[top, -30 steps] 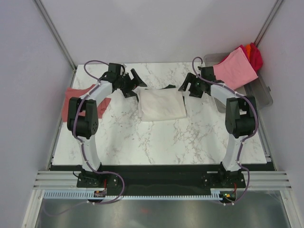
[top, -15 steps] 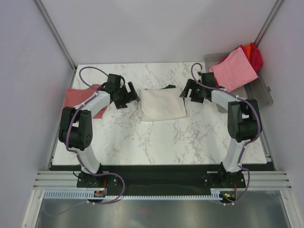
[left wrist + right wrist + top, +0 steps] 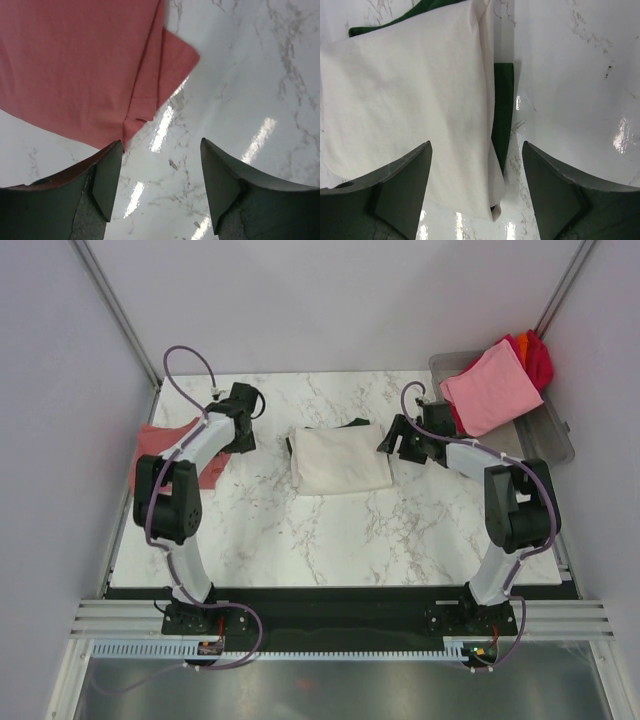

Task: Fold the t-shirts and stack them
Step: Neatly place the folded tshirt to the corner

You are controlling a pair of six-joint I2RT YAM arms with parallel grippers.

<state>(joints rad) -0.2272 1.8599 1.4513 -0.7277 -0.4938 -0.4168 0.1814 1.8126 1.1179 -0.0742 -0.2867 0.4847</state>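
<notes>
Top external: folded cream-white cloth t-shirt (image 3: 340,460) lay atop dark green t-shirt (image 3: 504,110) on desk (image 3: 330,530), stack begun. Left claw (image 3: 161,145) hung wide, empty, at corner of brick-red t-shirt (image 3: 85,65), probably next. Right claw (image 3: 476,145) wide, empty.

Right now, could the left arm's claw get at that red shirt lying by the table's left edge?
Probably yes: the left claw is open right at the red shirt's corner, and nothing lies between them.

Left arm (image 3: 200,445): white links, chunky black joints, mauve-grey cable (image 3: 166,370) arcing off wrist. Right arm (image 3: 470,455): same build, same cable. Black bases (image 3: 200,619) below. Left gripper (image 3: 160,150): dark grey wedge fingers (image 3: 107,185), matte, pointed.
</notes>
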